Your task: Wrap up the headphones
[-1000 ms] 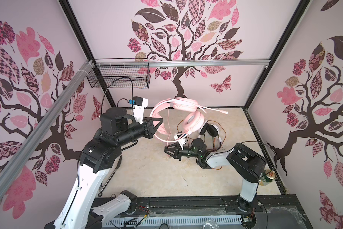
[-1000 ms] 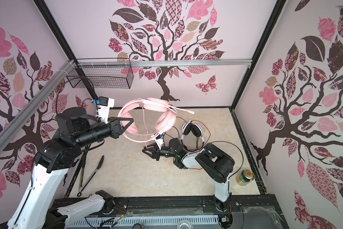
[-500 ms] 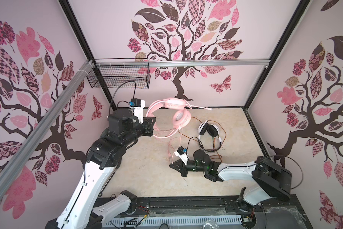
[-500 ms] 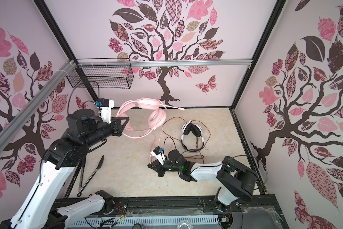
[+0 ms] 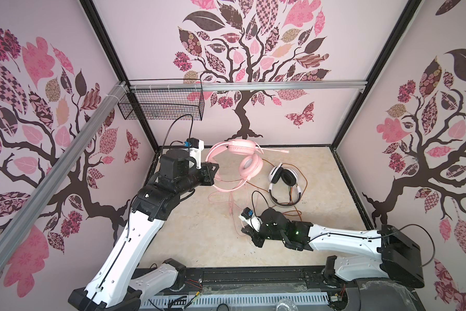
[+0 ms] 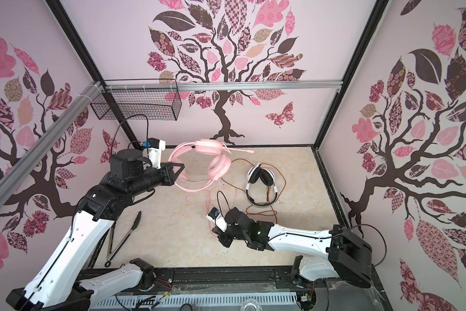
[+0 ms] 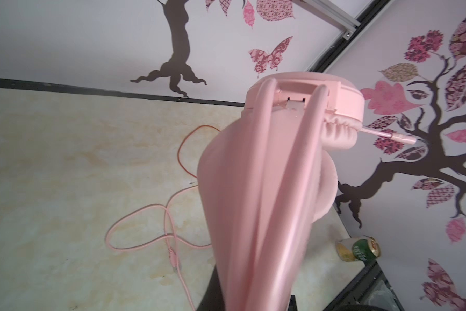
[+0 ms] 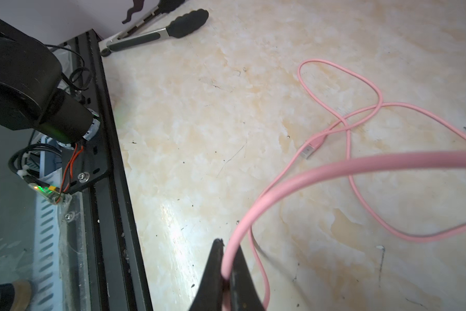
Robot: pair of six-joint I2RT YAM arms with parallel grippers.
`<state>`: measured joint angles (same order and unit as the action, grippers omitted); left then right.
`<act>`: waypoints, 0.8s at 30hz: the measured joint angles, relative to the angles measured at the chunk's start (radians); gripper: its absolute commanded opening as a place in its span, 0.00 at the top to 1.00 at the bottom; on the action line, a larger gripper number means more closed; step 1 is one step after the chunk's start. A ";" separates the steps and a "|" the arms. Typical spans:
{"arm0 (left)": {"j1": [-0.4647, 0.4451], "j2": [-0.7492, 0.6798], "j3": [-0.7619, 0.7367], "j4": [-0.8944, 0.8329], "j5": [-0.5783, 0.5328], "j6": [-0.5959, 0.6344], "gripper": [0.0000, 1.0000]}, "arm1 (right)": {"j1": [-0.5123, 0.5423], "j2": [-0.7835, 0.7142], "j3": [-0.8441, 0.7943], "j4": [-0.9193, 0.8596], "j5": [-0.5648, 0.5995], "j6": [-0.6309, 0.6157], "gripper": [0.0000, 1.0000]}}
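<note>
Pink cable [image 8: 334, 167] now pinched in my right gripper [image 8: 227, 274], just clamped and drawn toward the front edge of the table [image 5: 199, 242]; left gripper [image 5: 214, 169] keeps the pink headset [image 5: 250, 165] lifted by its band near the back edge, so I judge winding can start

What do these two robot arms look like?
The left arm and right arm are white shells linked by chunky black joints. Each ends in black pointed jaws and carries a small white camera with a blue tag. Thin black cables loop from the wrists.
</note>
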<state>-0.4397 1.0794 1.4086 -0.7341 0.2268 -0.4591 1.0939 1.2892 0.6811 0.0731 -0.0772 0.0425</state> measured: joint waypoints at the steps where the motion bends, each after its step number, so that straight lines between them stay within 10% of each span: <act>1: 0.007 -0.006 -0.021 0.022 0.049 -0.026 1.00 | 0.000 0.000 0.016 -0.023 0.013 -0.010 1.00; 14: 0.211 -0.067 -0.463 0.662 0.600 -0.606 1.00 | 0.000 -0.240 0.003 -0.150 0.236 -0.112 1.00; 24: 0.210 -0.176 -0.463 0.683 0.733 -0.597 1.00 | -0.212 -0.321 -0.009 -0.213 0.479 -0.020 1.00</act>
<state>-0.2295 0.9035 0.9459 -0.0513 0.9596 -1.0557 0.8822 0.9680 0.6724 -0.1402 0.4019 0.0223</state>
